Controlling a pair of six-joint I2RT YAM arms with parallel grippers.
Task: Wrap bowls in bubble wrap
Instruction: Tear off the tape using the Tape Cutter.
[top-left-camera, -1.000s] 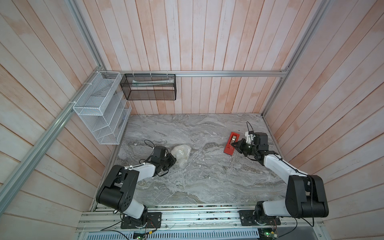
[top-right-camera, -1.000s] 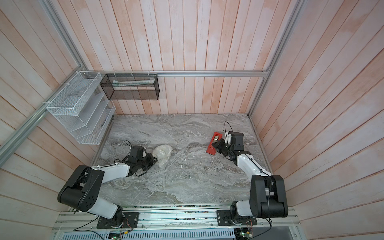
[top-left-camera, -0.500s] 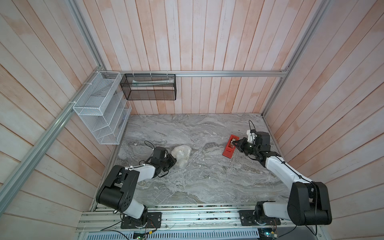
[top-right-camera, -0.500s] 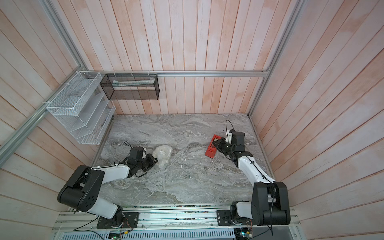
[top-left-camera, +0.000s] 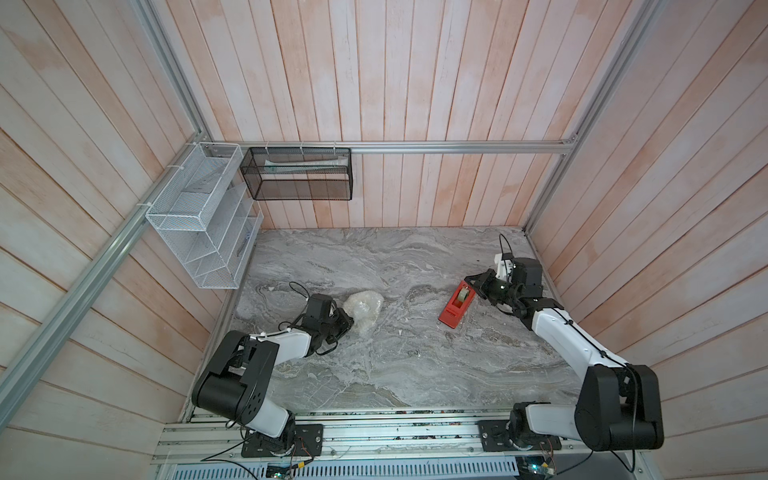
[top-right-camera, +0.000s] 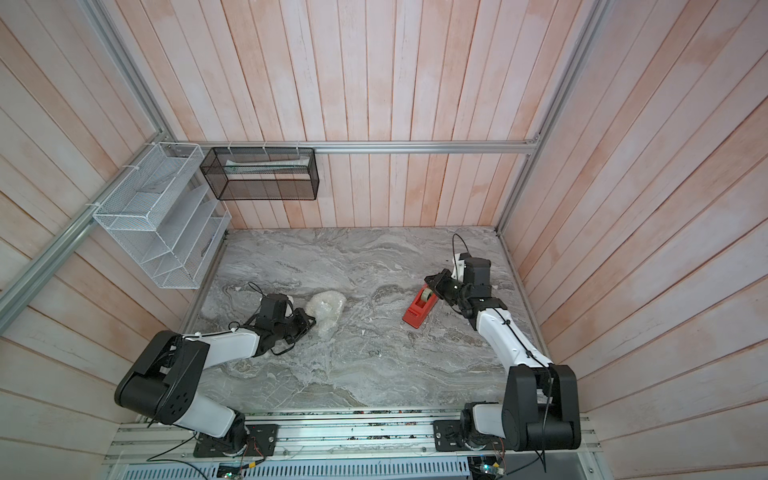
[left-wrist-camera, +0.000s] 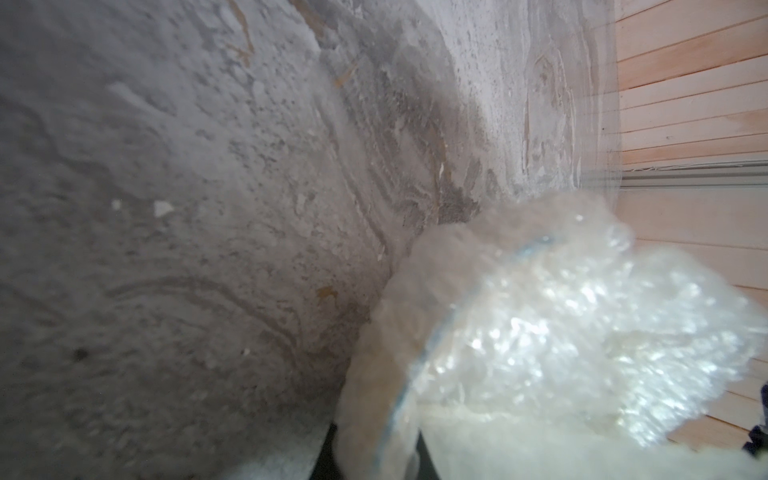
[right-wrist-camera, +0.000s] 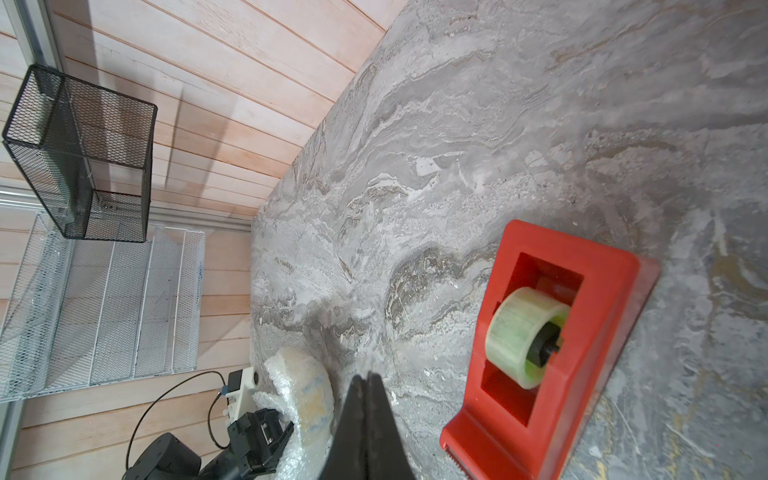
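"Marble-look grey, that desk (top-left-camera: 374, 365), and it carries everything. What hangs over its far left corner?" Ana asks.

"A white wire rack (top-left-camera: 199, 224) on the side wall and a black mesh basket (top-left-camera: 299, 174) on the back wall," says Ben. "Both are clear of the surface."

"And the arms?"

"The left arm (top-left-camera: 286, 345) lies low by the left edge. The right arm (top-left-camera: 565, 336) reaches along the right edge toward the far side."

"Where is the bubble wrap (top-left-camera: 363, 309) (top-right-camera: 326, 309)?"

"It's bunched into a whitish, crinkly lump left of the middle, about halfway back. Both top views show it there."

"The red tape dispenser (top-left-camera: 455, 309)?"

"Flat on the desk nearer the right edge, well apart from the lump."

"I can't find the bowl (right-wrist-camera: 313, 401)."

"It's inside the wrap. From the right wrist camera, faint yellow-orange and blue show through the plastic."

"Anything on the dispenser?"

"A clear tape roll (right-wrist-camera: 525, 340) on its hub."

"The hands, then."

"The left gripper (top-left-camera: 348, 323) is pinched on the side of the wrap that faces its arm. The right gripper (right-wrist-camera: 366, 388) has its jaws pressed together, most likely on the end of the tape, well above the desk by the dispenser. It doesn't touch the dispenser itself."
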